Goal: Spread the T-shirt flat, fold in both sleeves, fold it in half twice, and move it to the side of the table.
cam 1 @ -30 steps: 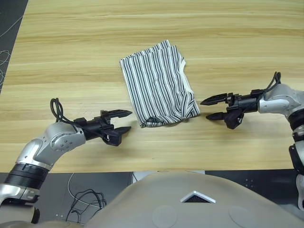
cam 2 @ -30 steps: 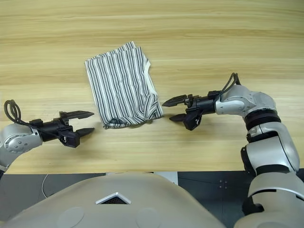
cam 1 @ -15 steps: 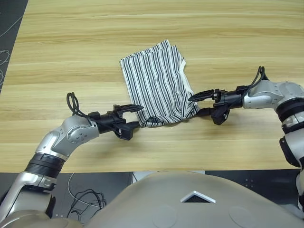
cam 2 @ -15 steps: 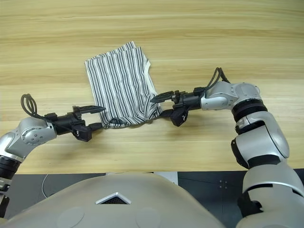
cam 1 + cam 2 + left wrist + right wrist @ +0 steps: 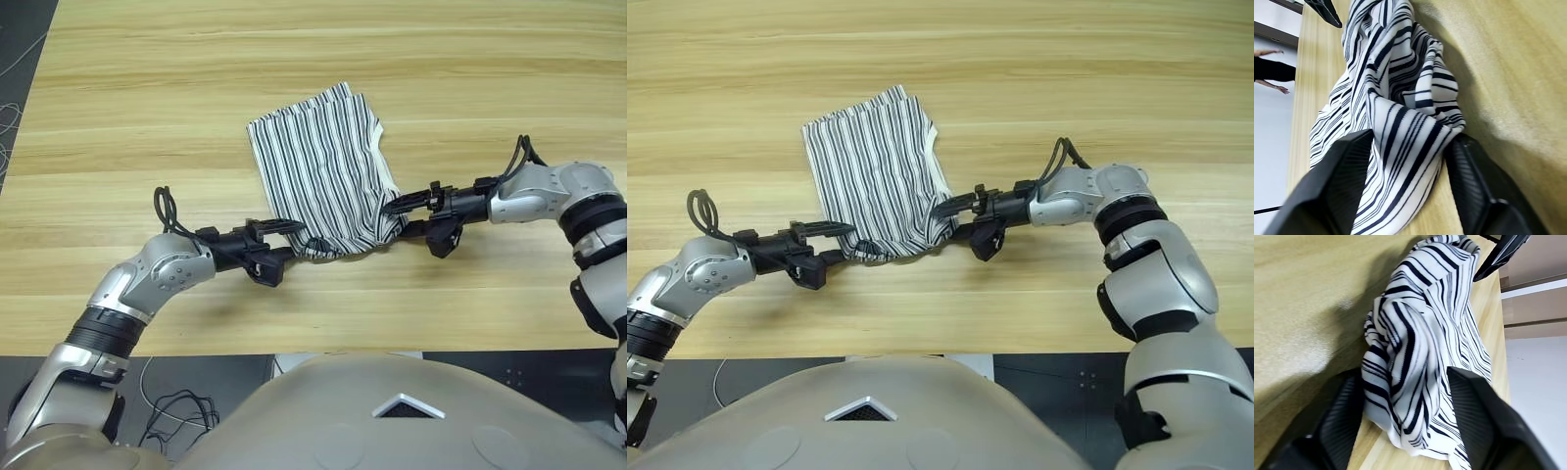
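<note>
I see the folded striped T-shirt (image 5: 318,176) on the bench (image 5: 147,98), its near-left corner between my left jaws, its near-right corner between my right jaws, both pairs apart.

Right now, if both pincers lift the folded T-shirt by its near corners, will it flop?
Likely floppy: the T-shirt bunches into soft wrinkles at the left pincer. Probably light, being thin cloth. Its middle may sag, since the right pincer too straddles only a corner.

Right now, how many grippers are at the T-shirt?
2. The left gripper is at the near left corner of the T-shirt, the right gripper at its near right corner; both open around fabric.
</note>
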`<control>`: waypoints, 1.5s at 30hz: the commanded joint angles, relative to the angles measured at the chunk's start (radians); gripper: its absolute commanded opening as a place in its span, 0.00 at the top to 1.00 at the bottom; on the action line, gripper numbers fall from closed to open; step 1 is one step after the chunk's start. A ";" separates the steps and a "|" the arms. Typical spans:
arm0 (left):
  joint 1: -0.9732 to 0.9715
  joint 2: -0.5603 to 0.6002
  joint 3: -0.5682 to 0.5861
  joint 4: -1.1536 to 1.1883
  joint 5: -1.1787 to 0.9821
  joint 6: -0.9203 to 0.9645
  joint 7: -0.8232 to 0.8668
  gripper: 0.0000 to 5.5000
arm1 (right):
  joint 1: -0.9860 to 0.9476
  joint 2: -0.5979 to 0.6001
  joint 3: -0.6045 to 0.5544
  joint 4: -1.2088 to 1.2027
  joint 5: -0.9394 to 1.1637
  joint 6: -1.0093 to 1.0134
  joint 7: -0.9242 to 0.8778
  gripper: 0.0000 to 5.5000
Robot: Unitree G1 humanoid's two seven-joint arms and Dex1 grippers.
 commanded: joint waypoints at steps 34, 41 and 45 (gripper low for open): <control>0.206 0.309 0.202 -0.601 -0.837 0.745 -0.633 0.97 | 0.293 -0.396 -0.020 -1.035 1.388 1.179 1.261 0.98; 0.256 0.296 0.231 -0.639 -0.871 0.768 -0.688 0.97 | 0.391 -0.424 -0.155 -1.214 1.434 1.378 1.339 0.98; 0.231 0.277 0.234 -0.600 -0.858 0.770 -0.702 0.97 | 0.395 -0.340 -0.201 -1.194 1.369 1.377 1.311 0.98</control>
